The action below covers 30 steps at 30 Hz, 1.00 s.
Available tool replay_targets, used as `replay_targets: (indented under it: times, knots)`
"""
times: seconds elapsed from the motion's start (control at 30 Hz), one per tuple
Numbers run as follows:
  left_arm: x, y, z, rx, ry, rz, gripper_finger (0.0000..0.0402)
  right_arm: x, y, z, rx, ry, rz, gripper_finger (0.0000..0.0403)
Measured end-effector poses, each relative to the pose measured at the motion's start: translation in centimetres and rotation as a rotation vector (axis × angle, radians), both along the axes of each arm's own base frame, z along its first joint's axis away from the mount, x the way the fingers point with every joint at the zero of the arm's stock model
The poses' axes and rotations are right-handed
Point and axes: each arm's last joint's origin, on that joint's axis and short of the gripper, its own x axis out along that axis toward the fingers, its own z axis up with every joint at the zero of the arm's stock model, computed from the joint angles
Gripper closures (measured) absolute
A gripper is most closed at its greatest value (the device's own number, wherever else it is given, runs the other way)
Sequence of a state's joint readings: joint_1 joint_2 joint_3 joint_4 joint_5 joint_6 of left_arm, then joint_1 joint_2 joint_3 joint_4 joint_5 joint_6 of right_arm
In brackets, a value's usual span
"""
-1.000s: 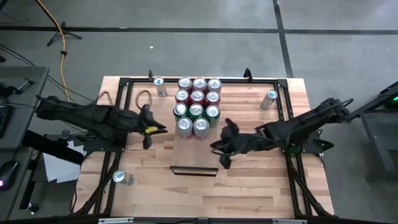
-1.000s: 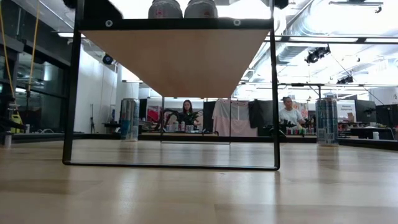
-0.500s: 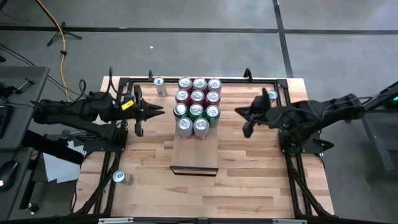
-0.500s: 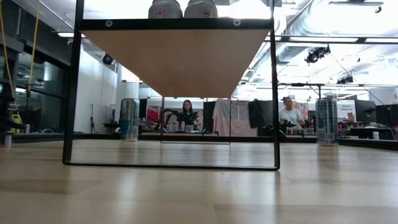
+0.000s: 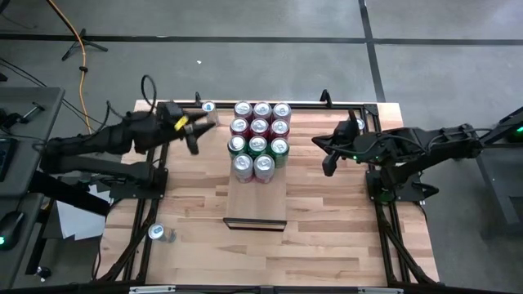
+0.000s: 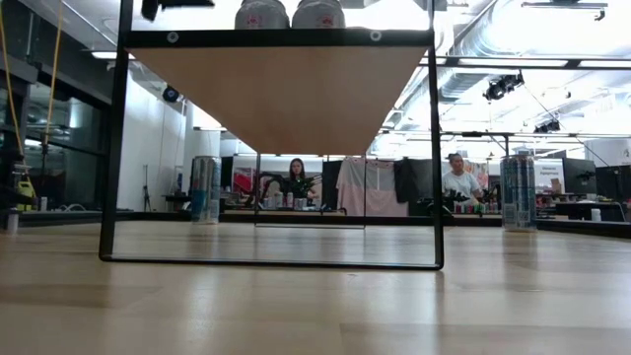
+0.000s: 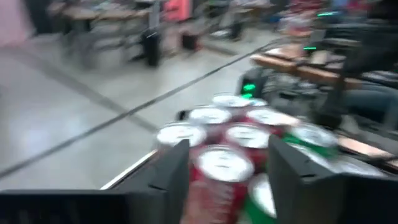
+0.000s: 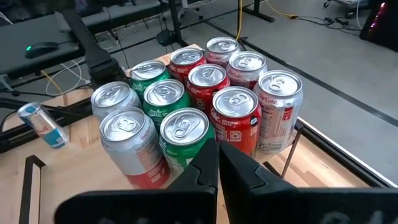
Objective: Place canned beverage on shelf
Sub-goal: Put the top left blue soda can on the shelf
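Overhead, the shelf (image 5: 257, 175) stands mid-surface carrying eleven cans (image 5: 259, 137) in rows: red at the far end, green in the middle, two silver ones nearest the bare front half of the board. The left claw (image 5: 198, 124) hangs just beside the far left corner of that block, close to a loose can (image 5: 209, 113) at the surface's (image 5: 327, 237) far edge; from here its fingers are too small to judge. The right claw (image 5: 327, 155) hangs apart from the block on the other side, with another loose can (image 5: 355, 129) behind its arm. A third loose can (image 5: 158, 233) lies near the front left corner.

From the low camera, the shelf's underside (image 6: 279, 94) fills the upper middle, with only the bases of two cans (image 6: 289, 14) showing above it, cut off by the frame. Two people (image 6: 297, 177) sit far back in the room.

Through the left wrist camera, blurred, its fingers (image 7: 171, 177) stand apart with a red can (image 7: 217, 177) seen between them; whether they touch it cannot be told.

Through the right wrist camera, its fingers (image 8: 206, 171) are pressed together, empty, pointing at the cluster (image 8: 205, 106) just ahead.
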<state>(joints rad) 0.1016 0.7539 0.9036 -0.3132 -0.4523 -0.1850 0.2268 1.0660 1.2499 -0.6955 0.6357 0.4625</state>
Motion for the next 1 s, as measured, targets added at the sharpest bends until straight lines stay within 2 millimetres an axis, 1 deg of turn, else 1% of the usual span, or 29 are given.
replay_targets:
  times: [0.1, 0.17, 0.23, 0.3, 0.4, 0.47, 0.57, 0.67, 0.73, 0.9, 1.0]
  knots:
    - [-0.1, 2.3, 0.2, -0.066, 0.076, 0.110, 0.0215, 0.0, 0.0, -0.1, 0.001, 0.006, -0.001, 0.0403]
    - [0.0, 4.3, 0.8, -0.094, 0.110, 0.170, 0.0186, 0.0, 0.0, -0.1, 0.001, 0.009, -0.001, 0.0403]
    - [0.3, 6.5, 1.4, -0.110, 0.149, 0.226, 0.0164, -0.1, 0.0, -0.1, 0.004, 0.011, -0.004, 0.0403]
    - [0.7, 9.1, 1.7, -0.127, 0.198, 0.279, 0.0146, -0.1, 0.0, -0.2, 0.012, 0.013, -0.008, 0.0403]
    - [1.4, 13.6, 1.0, -0.215, 0.278, 0.342, 0.0127, -0.1, 0.0, -0.2, 0.022, 0.012, -0.013, 0.0403]
    - [1.9, 16.5, 0.1, -0.297, 0.337, 0.372, 0.0118, -0.1, 0.0, -0.3, 0.022, 0.014, -0.014, 0.0403]
    - [2.7, 19.7, -1.6, -0.418, 0.425, 0.423, 0.0108, -0.1, 0.0, -0.3, 0.023, 0.015, -0.015, 0.0403]
    - [3.5, 21.6, -3.1, -0.505, 0.520, 0.435, 0.0106, -0.1, 0.0, -0.3, 0.024, 0.015, -0.015, 0.0403]
    - [4.0, 22.2, -4.2, -0.557, 0.574, 0.448, 0.0106, -0.1, 0.0, -0.3, 0.024, 0.014, -0.015, 0.0403]
    - [4.5, 22.9, -7.2, -0.709, 0.687, 0.503, 0.0106, 0.1, 0.0, -0.4, 0.022, 0.021, -0.015, 0.0403]
    - [4.6, 23.1, -8.5, -0.774, 0.747, 0.504, 0.0106, 0.5, 0.1, -0.7, 0.019, 0.035, -0.016, 0.0403]
